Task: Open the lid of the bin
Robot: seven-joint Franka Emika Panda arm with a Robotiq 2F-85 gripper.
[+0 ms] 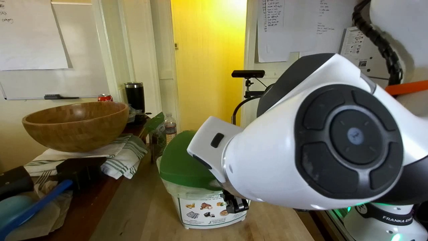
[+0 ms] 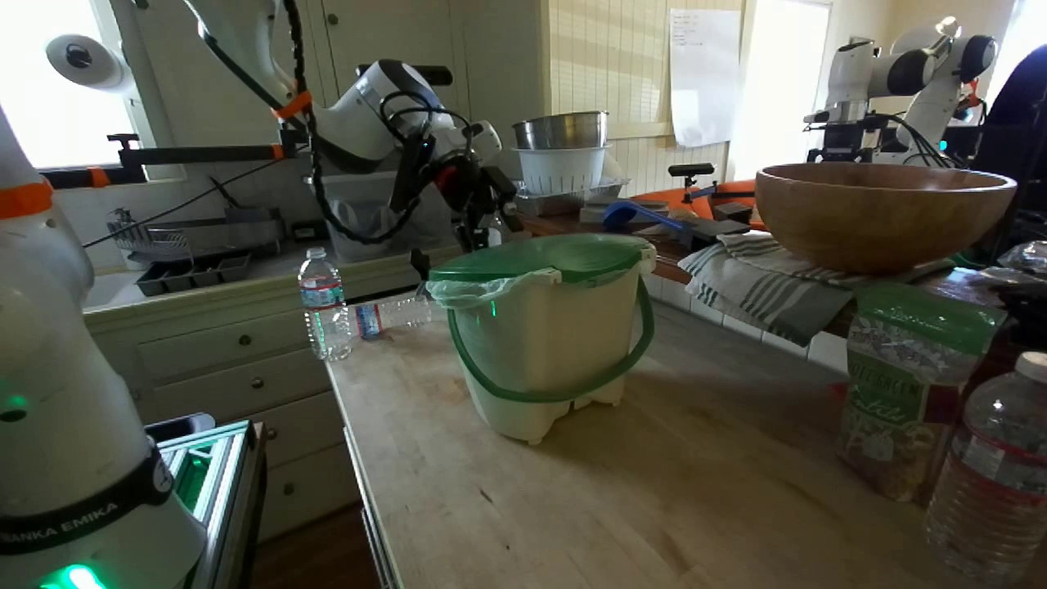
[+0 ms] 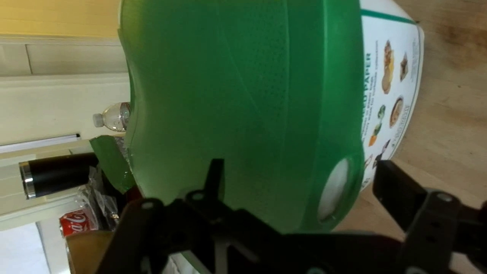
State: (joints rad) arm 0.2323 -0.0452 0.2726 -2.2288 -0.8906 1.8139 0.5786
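Straddling the front edge of the domed green lid point(image 3: 239, 110), my claw point(image 3: 300, 173) stands spread apart with nothing gripped: in the wrist view one finger point(image 3: 215, 179) shows over the plastic at the lid's seven o'clock, the other finger point(image 3: 397, 194) hangs past the edge at four. Whether either touches, I can't tell. I take this as the lining-up step, before any lift, since the lid lies closed across the white food-scrap bin point(image 2: 548, 343). That bin stands on the wooden countertop point(image 1: 267, 222), toward six o'clock in an exterior view, with the wooden bowl point(image 1: 77, 129) off toward ten o'clock from it. Next, I judge, I need a fingertip under the lip near the pale oval point(image 3: 335, 190) at the lid's four o'clock, then a light squeeze and an upward swing; the thin pale-green liner point(image 2: 483, 293) bunched below the rim could snag and come along. As for looks, the lid is bright, smooth plastic with a stippled patch towards its one o'clock and faint raised lines. Beneath it the bin carries a printed food label point(image 1: 202, 214), and in an exterior view a green carry handle point(image 2: 556, 397) droops across its six o'clock.
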